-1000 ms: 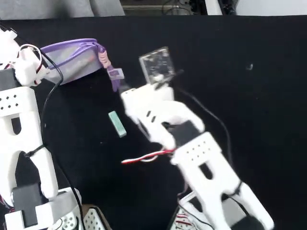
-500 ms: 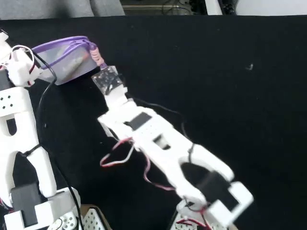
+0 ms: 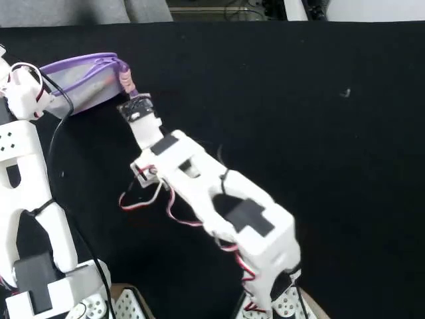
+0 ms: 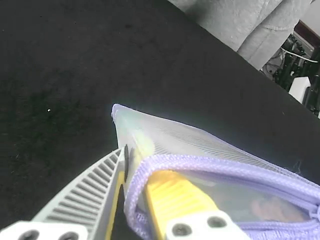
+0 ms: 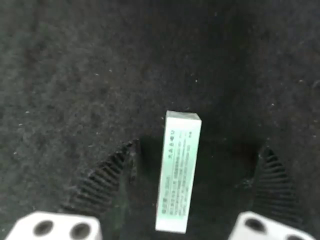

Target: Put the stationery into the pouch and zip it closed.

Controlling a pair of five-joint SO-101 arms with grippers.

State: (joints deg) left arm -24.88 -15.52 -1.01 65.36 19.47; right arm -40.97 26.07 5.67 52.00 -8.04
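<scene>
The left gripper [image 4: 134,164] is clamped on the open rim of the translucent purple-trimmed mesh pouch [image 3: 83,80] near the black table's [image 3: 319,133] far-left corner. The right gripper [image 5: 198,148] hangs wide open, astride the mint-green rectangular eraser [image 5: 177,172] — flat on the table, near the pouch.

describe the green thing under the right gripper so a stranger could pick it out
On the black table, find the open right gripper. Between its jaws lies the block, touching neither: a small pale-green bar with a printed top, unlike the clear, purple-zipped pouch the left gripper holds.
</scene>
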